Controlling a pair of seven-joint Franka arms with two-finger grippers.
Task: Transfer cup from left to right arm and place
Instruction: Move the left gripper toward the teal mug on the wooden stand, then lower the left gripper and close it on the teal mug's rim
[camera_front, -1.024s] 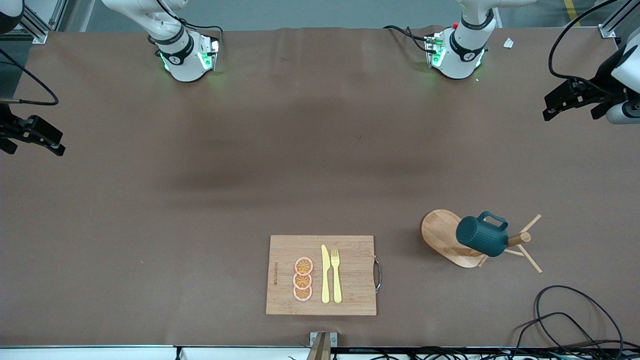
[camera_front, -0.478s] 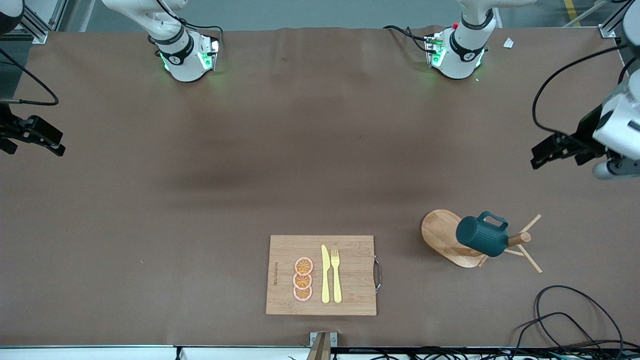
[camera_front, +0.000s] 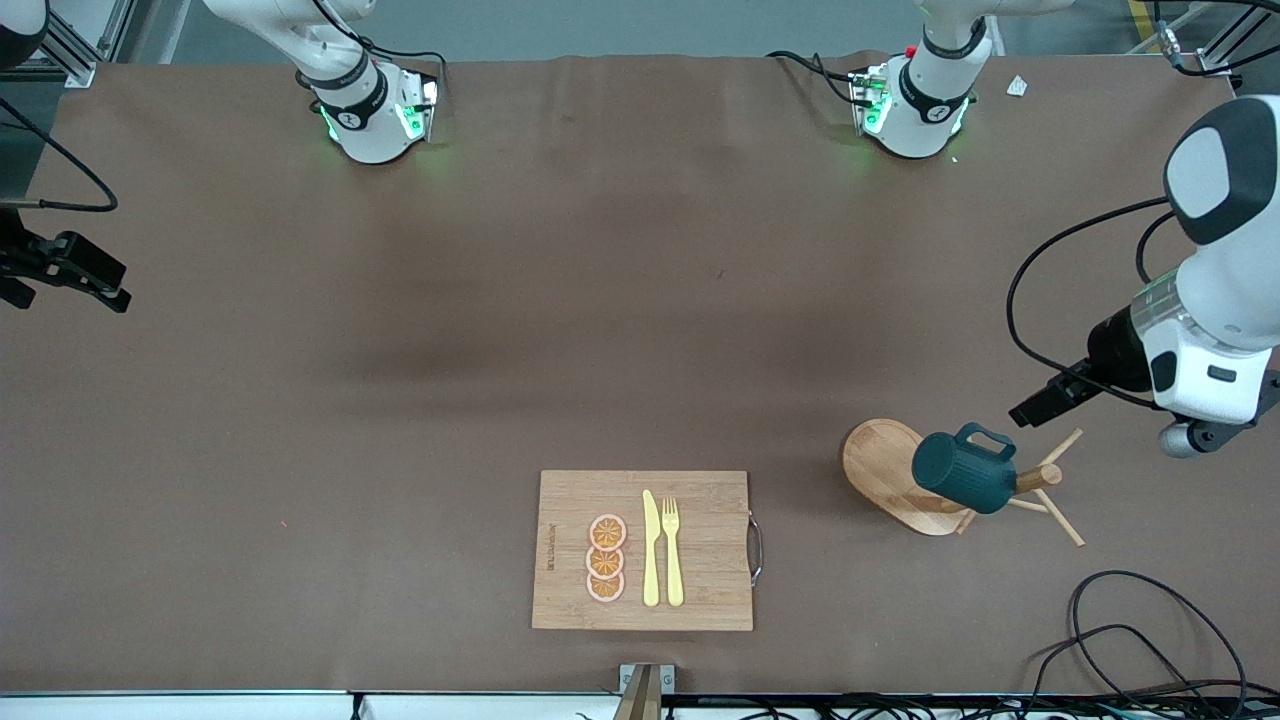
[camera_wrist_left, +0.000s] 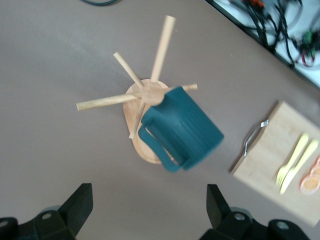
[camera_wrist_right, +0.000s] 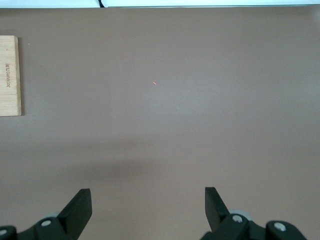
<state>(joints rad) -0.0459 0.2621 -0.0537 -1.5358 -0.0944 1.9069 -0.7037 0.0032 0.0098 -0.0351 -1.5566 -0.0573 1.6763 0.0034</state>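
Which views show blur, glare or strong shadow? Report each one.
Left wrist view: the cup on its wooden rack and the cutting board look soft. Front view: sharp, green glow at both arm bases, faint shadows on the table. Right wrist view: evenly lit, one dim shadow.

One dark teal cup (camera_front: 964, 472) hangs on one wooden mug tree (camera_front: 895, 476) with several pegs. One wooden cutting board (camera_front: 700, 500) lies on the tabletop (camera_front: 400, 420). On the board are three orange slices (camera_front: 606, 558) in a row, one yellow knife (camera_front: 651, 548) and one yellow fork (camera_front: 672, 550). Two robot arms are present, each with one claw: the left claw (camera_wrist_left: 145, 212) and the right claw (camera_wrist_right: 148, 210).
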